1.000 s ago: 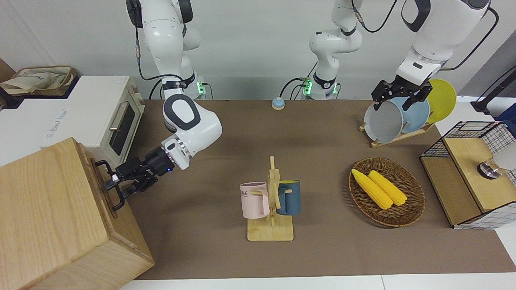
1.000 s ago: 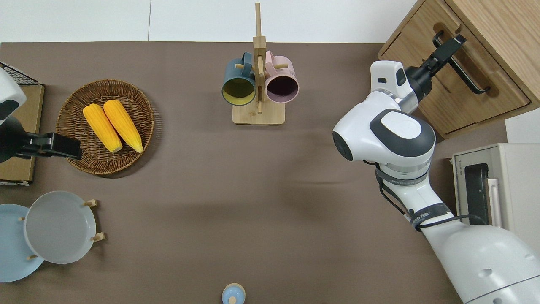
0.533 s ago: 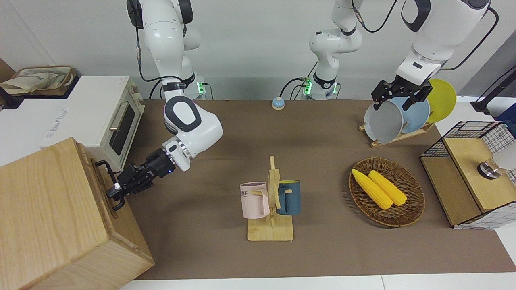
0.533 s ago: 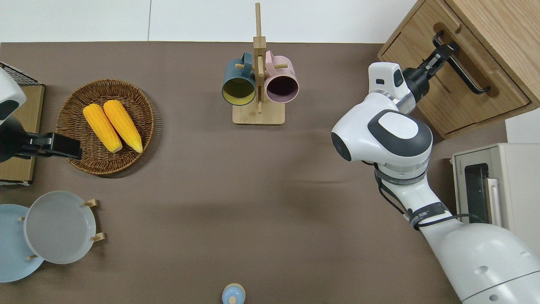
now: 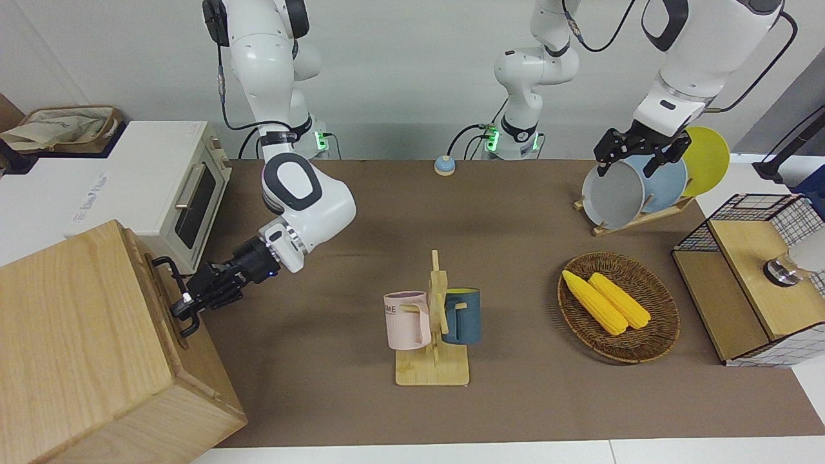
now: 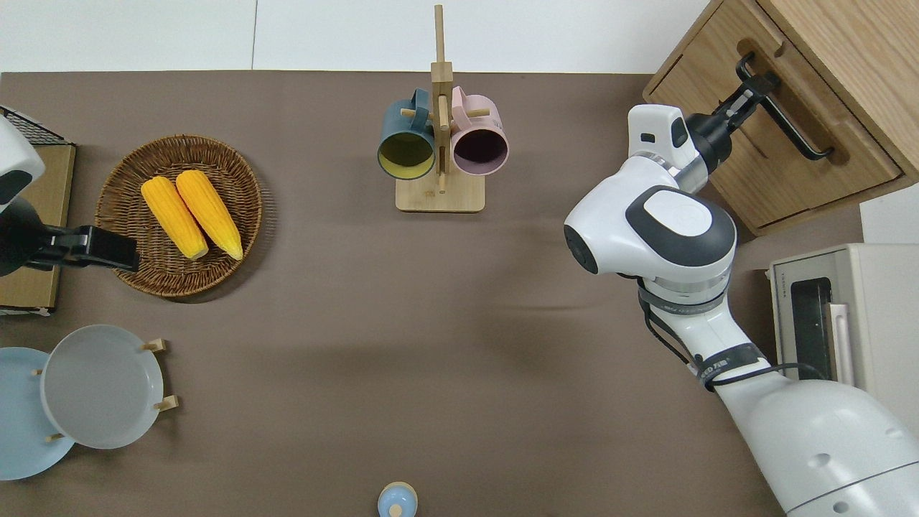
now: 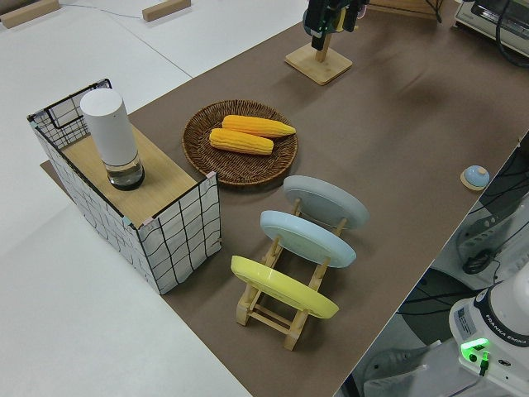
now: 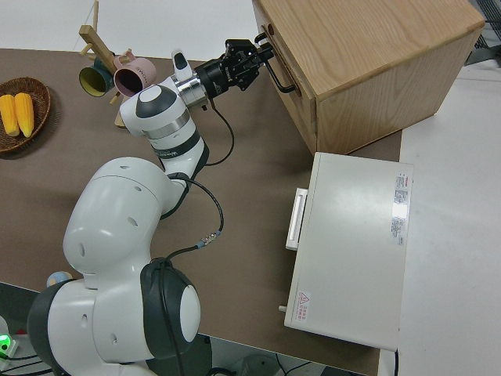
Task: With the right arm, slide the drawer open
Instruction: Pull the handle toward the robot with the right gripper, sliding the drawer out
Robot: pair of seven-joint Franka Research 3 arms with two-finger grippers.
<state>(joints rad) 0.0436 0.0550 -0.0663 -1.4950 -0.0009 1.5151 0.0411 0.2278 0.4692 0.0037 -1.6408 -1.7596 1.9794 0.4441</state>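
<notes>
1. A plain pale grey wall (image 5: 399,71) closes the room on the robots' side, evenly lit, with soft shadows on it.
2. The surface (image 5: 515,270) is a long table under a brown mat; a white border (image 6: 344,36) runs along its edge farthest from the robots.
3. At the right arm's end stands a white counter (image 8: 446,258), level with the mat.
4. At the left arm's end the mat gives way to a white tabletop (image 7: 74,314), where pale wooden blocks (image 7: 165,10) lie well apart from the mat.
</notes>
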